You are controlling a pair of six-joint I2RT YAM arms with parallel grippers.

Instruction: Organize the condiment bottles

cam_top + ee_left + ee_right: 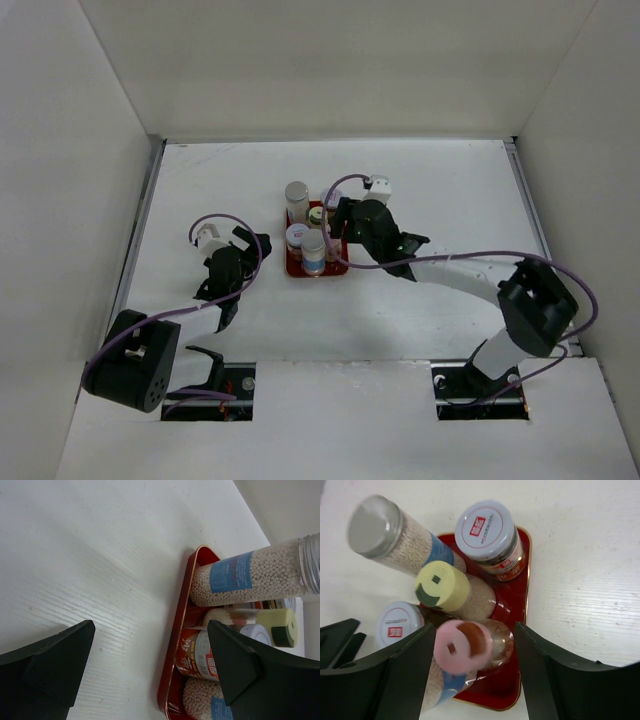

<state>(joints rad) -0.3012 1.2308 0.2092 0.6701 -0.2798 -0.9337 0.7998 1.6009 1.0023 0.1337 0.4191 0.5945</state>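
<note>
Six trayed spice jars (442,585) are shown, the pink-capped jar (460,647) flanked by the open right hand (472,630), straight withdrawal apparently due.

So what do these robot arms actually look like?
The left arm and right arm match: chunky black joints, white links, a purple cable looping along each. The left hand and right hand each have two black, wedge-shaped fingers.

Bare table (230,180) left of the red tray (522,605); on it crowded jars (470,597), apparently touching, right arm (450,268) alongside.
</note>
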